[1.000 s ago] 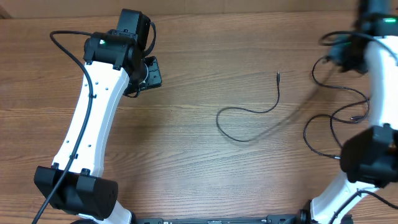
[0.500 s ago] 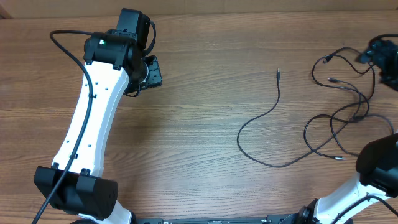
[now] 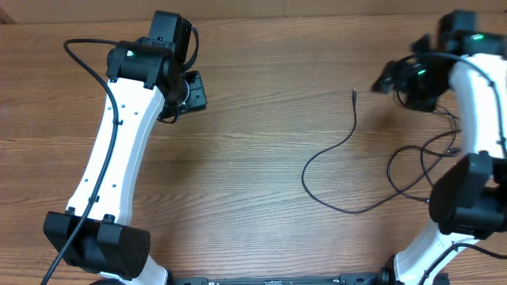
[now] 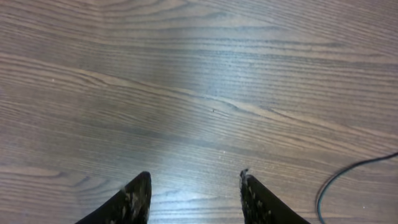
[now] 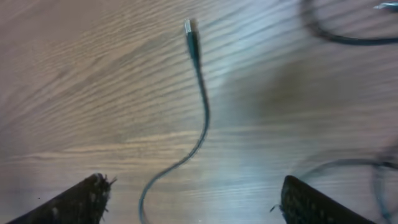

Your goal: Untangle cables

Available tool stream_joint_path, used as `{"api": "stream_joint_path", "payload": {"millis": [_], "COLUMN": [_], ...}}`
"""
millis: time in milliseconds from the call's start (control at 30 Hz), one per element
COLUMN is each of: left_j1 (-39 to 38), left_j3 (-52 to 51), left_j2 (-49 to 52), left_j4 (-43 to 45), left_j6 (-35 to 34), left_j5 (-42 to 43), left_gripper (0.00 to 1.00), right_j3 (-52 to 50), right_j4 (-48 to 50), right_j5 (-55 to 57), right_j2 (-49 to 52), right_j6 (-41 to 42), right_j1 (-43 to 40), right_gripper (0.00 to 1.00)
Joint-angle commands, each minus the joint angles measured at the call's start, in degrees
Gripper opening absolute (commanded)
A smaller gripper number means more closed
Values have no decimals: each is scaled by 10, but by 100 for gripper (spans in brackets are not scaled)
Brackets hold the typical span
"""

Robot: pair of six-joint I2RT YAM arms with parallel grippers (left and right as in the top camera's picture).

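Right gripper [image 5: 193, 182] swung back above cables [image 5: 206, 115], jaws apart; left gripper [image 4: 194, 176] apart too.

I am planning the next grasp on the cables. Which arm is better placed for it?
Right. The right tool, open, hangs above the loose cable near its plug, and the tangle lies on its side. The left tool sits far from every cable.
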Motion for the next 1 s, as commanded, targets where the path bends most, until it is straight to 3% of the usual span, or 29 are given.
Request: {"api": "stream_joint_path", "payload": {"millis": [0, 367, 733, 867, 967], "left_j1": [2, 2, 2, 2, 2], "left_j3": [9, 9, 9, 9, 9], "left_j2": [-7, -7, -7, -7, -7], "left_j4": [2, 2, -2, -2, -2], "left_j6": [-8, -7, -7, -7, -8], "left_j5": [3, 3, 3, 3, 3], "left_gripper": [47, 47, 47, 47, 47], "right_j3": [-74, -235, -315, -322, -328], "right_j4": [52, 267, 395, 401, 403], "right_j5": [23, 113, 114, 114, 116], "right_j2": [-11, -11, -10, -9, -9], "right_j6": [-6, 0, 28, 30, 44], "right_j1": [36, 94, 95, 95, 95], "right_gripper": [81, 67, 66, 40, 38]}}
